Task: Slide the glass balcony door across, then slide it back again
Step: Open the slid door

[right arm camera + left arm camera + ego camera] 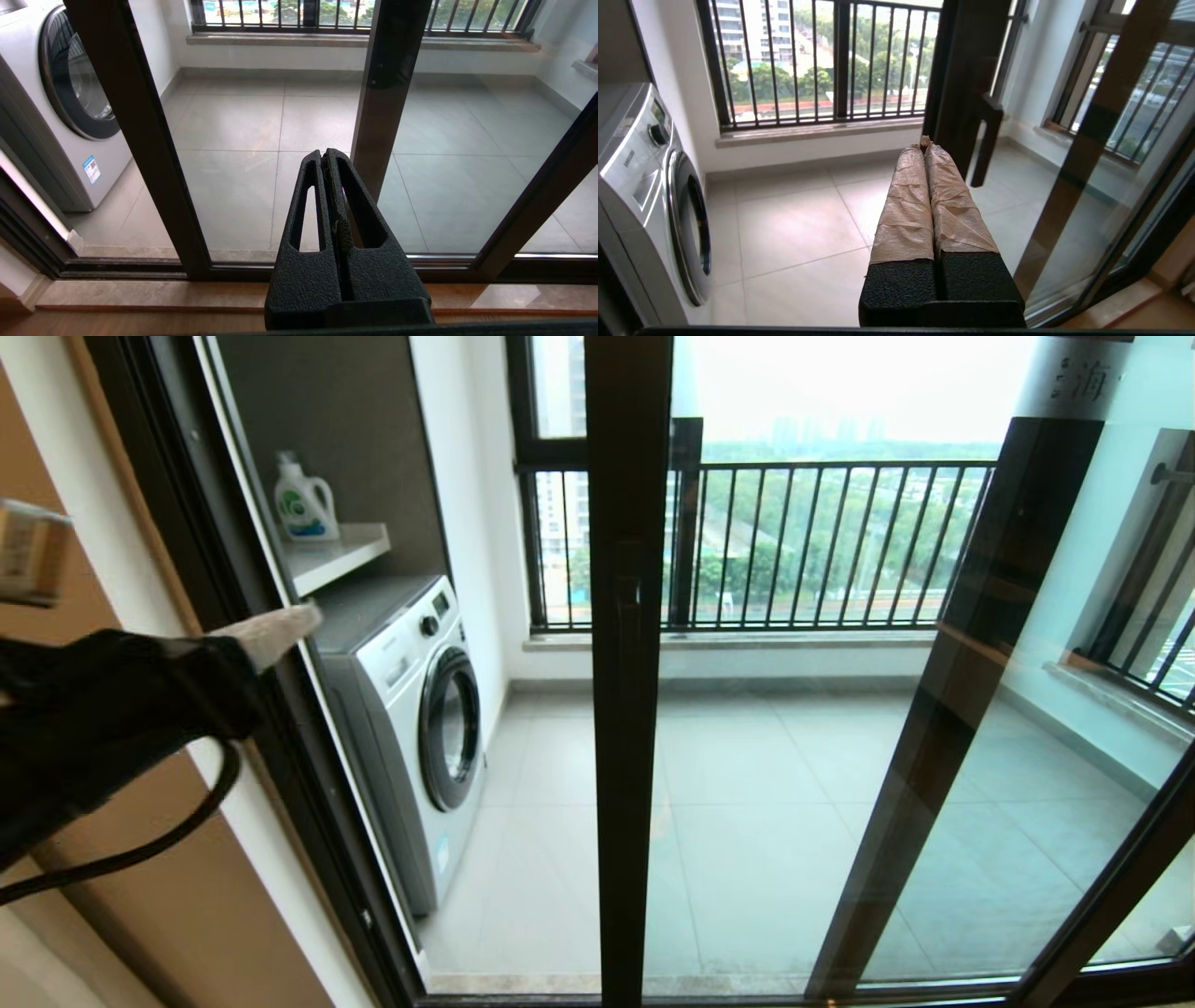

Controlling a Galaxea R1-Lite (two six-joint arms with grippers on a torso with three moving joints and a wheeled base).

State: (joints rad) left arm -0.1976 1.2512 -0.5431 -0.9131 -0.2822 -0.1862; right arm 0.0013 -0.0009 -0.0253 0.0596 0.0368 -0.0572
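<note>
The door [627, 663] stands mid-frame, partly open. The left end effector [280, 630], clenched and empty, reaches into the gap, likely to push the door's edge. The right end effector [329, 161] is clenched low, idle.

From the head we look forward and down, close up, through the tall clear glass door in its slim dark metal frame [627, 709] onto the pale tiled balcony floor [747, 784]. Our left wrist camera sits behind the tape-wrapped left gripper [926, 145], facing out to the black barred railing [817, 60]; our right wrist camera sits lower, behind the black right gripper [323, 156], near the door's bottom track. All three views share the white front-loading washing machine [411, 709] and the floor.
</note>
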